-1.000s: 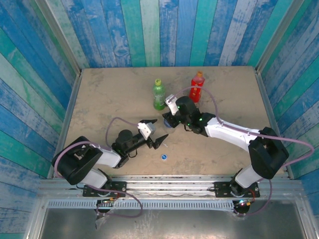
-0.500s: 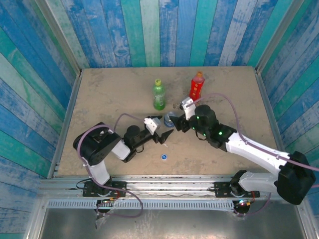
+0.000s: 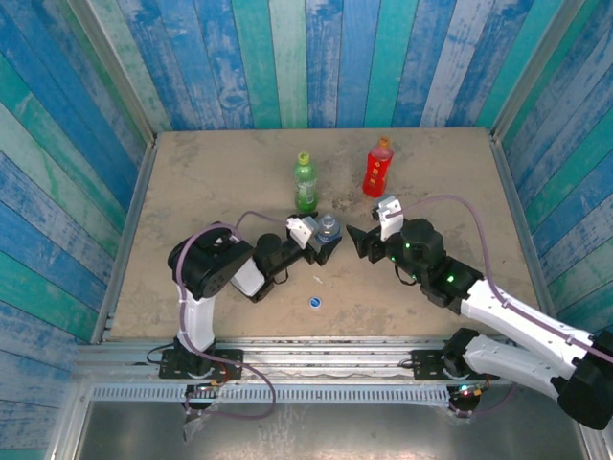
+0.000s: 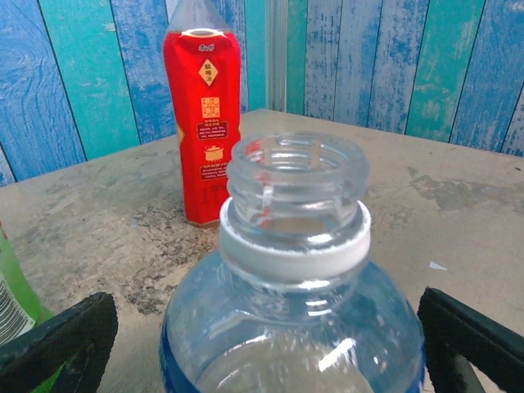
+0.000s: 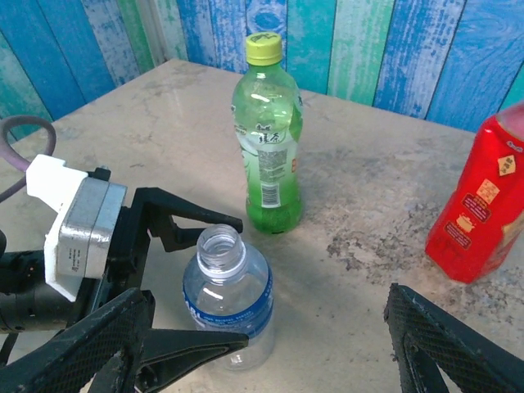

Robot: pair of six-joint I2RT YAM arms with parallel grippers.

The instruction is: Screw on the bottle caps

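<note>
**Clear bottle** (image 5: 225, 296) — short, with a blue label band, a white ring and a threaded neck. It is standing upright with its mouth uncapped, near the middle of the table (image 3: 206, 182).

**Blue cap** (image 3: 314, 303): small and round. It is lying loose on the table toward the near edge, well apart from the clear bottle.

**Green bottle** (image 5: 266, 151): tall and upright, wearing a yellow-green cap (image 5: 264, 47). It is standing just beyond the clear bottle, toward the far edge.

**Red bottle** (image 3: 377, 171): upright, with a printed label, and carrying an orange-red cap (image 3: 383, 143). It is standing toward the far edge, to the right of the green bottle and apart from it.

**Left arm**: folding low over the table and reaching rightward.
- The left gripper (image 3: 329, 234) is sitting around the clear bottle, with one finger on each side.
- Its fingers (image 4: 57, 344) are spreading wide, and the wrist view is showing a gap on only one side, so it is not clamping.

**Right arm**: stretching in from the near right corner.
- The right gripper (image 3: 354, 242) is pointing left at the clear bottle, near it but not touching.
- Its fingers (image 5: 446, 352) are standing well apart, with nothing between them.

**Count**
- Bottles: three.
- Caps: three — two sitting on bottles, one loose.
- Arms: two.
- Grippers: two.
</note>
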